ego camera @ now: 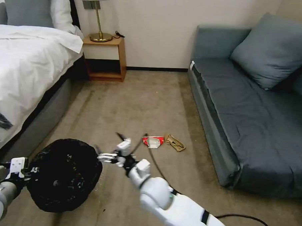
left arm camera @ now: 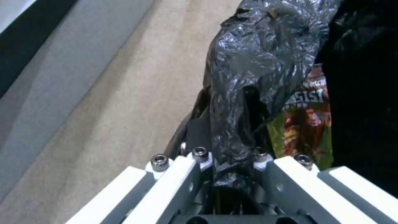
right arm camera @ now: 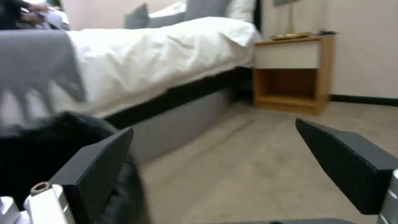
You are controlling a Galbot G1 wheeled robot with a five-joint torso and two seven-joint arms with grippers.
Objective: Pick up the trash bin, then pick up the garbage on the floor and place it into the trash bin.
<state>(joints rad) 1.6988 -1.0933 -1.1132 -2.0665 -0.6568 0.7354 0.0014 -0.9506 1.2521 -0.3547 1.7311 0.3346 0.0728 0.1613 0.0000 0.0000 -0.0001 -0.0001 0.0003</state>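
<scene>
The trash bin, lined with a crinkled black bag, hangs tilted at the lower left with its mouth towards me. My left gripper is shut on its rim, and the left wrist view shows the bag pinched between the fingers. A yellow-green snack wrapper lies inside the bin. My right gripper hovers open by the bin's right rim, with nothing between its fingers. On the carpet lie a red-and-white packet and a tan crumpled paper, both beyond the right gripper.
A bed runs along the left and a grey sofa along the right. A wooden nightstand with a lamp stands against the far wall. A black cable trails over the carpet beside my right arm.
</scene>
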